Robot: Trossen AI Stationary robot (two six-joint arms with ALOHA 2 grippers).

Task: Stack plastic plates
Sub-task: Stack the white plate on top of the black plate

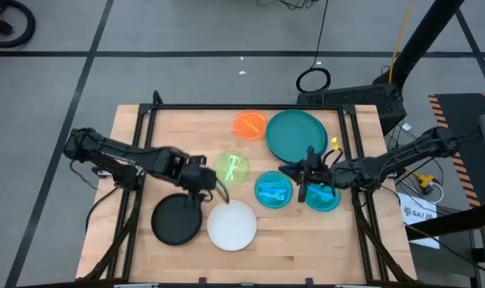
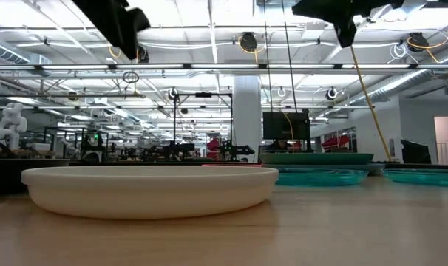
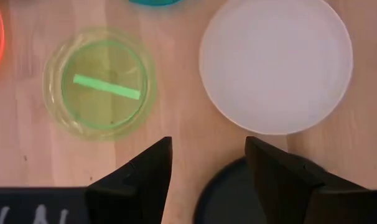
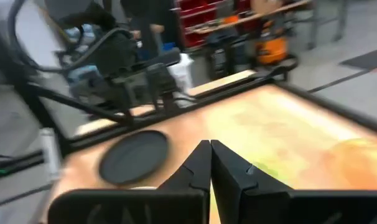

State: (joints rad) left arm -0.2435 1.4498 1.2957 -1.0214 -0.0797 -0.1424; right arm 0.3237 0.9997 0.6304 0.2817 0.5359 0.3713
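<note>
In the high view the black plate and white plate lie flat near the table's near edge. The lime green plate, orange plate, dark teal plate and two cyan plates lie farther back. No blue plate shows. My left gripper is open and hovers above bare wood between the green plate, white plate and black plate. My right gripper is shut, raised over the gap between the cyan plates.
A black frame runs along the table's far edge and sides. The low view shows the white plate in front, with the teal plate and the cyan plates behind it. Bare wood lies at the near right corner.
</note>
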